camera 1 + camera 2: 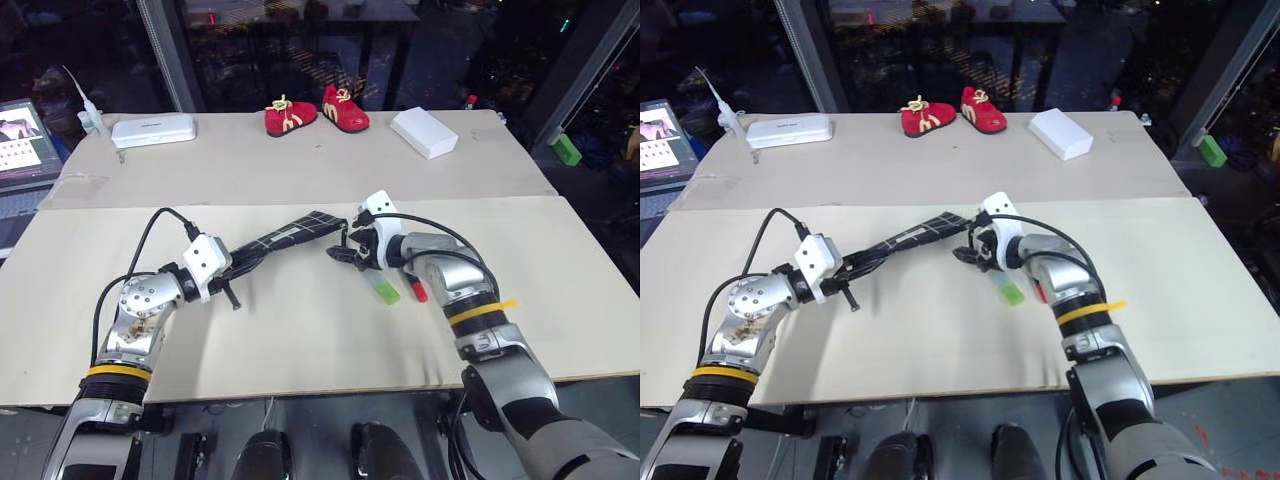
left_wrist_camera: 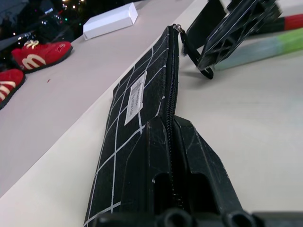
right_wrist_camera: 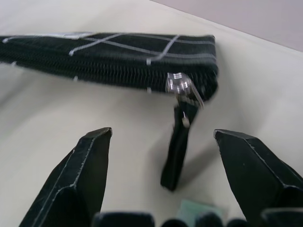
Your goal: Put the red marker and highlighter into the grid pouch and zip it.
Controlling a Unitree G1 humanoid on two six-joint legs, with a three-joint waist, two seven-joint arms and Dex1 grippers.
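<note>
**A:** Two grippers, one pouch. The left gripper point(image 1: 232, 268) is clamped tight on the near end of the grid pouch point(image 1: 290, 236), holding it on edge just left of the picture's centre. The right gripper point(image 3: 163, 156) stands with its fingers spread either side of the zipper pull cord point(image 3: 177, 151), not yet touching it.

**B:** And the pens?

**A:** Both are outside, lying on the table point(image 1: 300, 340) right of centre: the highlighter point(image 1: 382, 290) and the red marker point(image 1: 415, 288), side by side under the right wrist.

**B:** So the pouch needs opening first, I'd judge.

**A:** Agreed. Pinch the cord close under the slider point(image 3: 176, 83), then draw along the zipper line towards the left gripper, keeping the left grip firm so the fabric stays taut rather than bunching.
</note>
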